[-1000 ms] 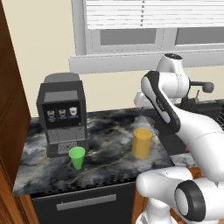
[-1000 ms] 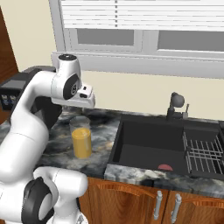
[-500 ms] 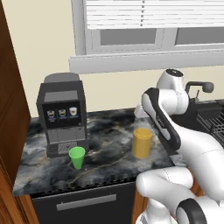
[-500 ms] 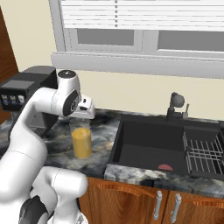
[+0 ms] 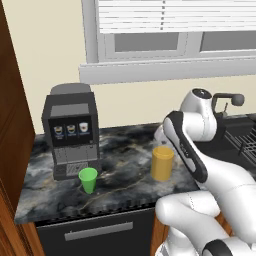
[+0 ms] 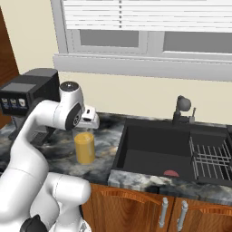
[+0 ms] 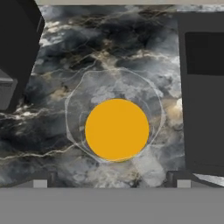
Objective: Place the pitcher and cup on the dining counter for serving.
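Yellow-orange cylindrical pitcher with clear upper rim (image 5: pixel 162 163) stands upright, long axis vertical, mouth up, on the dark marbled worktop (image 5: pixel 125 165) between black coffee machine (image 5: pixel 70 130) and sink (image 6: pixel 154 152), jaws spread wide directly above it, holding nothing.

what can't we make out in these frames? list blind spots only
- Pincer: hand view shows its dark tips wide apart at the bottom; in both base views the white arm covers it.
- Yellow-orange cylindrical pitcher: in the left base view the arm hides its clear upper rim; the hand view looks straight down, so its height is unreadable.
- Black coffee machine: cut by the left edge in the right base view.
- Small red item in the sink: too small to identify.
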